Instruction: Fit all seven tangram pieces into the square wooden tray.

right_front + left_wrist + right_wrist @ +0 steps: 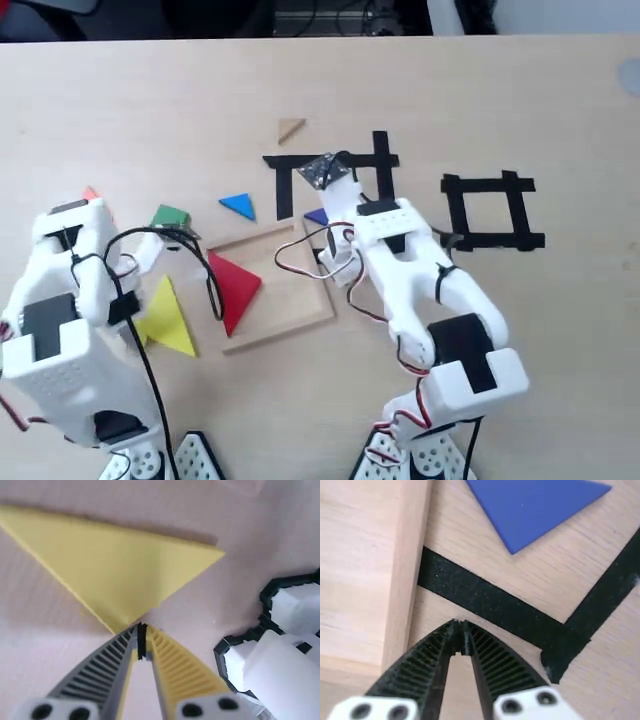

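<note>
Here, red triangle (232,288) apex points across tray (290,302).

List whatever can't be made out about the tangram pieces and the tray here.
Orange piece, high view: the left arm covers most of it; shape unclear.
Dark blue piece, high view: the right arm hides part of it.
Square wooden tray, high view: the right arm's wires cover bits of the right side.
Yellow triangle, left wrist view: blurred; whether the left gripper pinches its corner is unclear.
</note>
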Controlling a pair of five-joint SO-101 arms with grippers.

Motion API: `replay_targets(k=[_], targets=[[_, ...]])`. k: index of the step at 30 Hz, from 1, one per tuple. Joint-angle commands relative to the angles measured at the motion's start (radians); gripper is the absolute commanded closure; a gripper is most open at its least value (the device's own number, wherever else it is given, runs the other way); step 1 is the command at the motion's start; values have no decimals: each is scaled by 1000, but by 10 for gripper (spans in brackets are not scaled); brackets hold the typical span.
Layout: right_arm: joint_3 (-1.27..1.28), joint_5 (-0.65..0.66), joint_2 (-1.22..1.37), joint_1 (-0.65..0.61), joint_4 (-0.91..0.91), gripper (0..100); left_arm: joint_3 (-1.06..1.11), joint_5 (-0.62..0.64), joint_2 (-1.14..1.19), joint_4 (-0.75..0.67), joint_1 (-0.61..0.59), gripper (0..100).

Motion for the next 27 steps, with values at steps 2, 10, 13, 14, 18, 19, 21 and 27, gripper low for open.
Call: replay_targets(k=[2,10,13,14,18,19,21,27], targets=[[-41,8,-5,-11,9,988,-64,51,-32,-35,48,971],[-41,14,-5,-8,9,988,-73,95,-32,-34,266,971],[-39,54,-4,-8,14,988,-71,126,-32,-29,275,971],[-41,60,-4,-8,23,988,-67,124,-32,-28,259,971],[-41,61,-8,-12,31,988,-70,124,-34,-9,191,971],[-41,61,-8,-12,31,988,-70,124,-34,-9,188,971],[-41,61,-8,-12,29,988,-73,124,-41,-6,183,971],[-41,61,-4,-12,28,988,-114,127,-86,-44,81,971]])
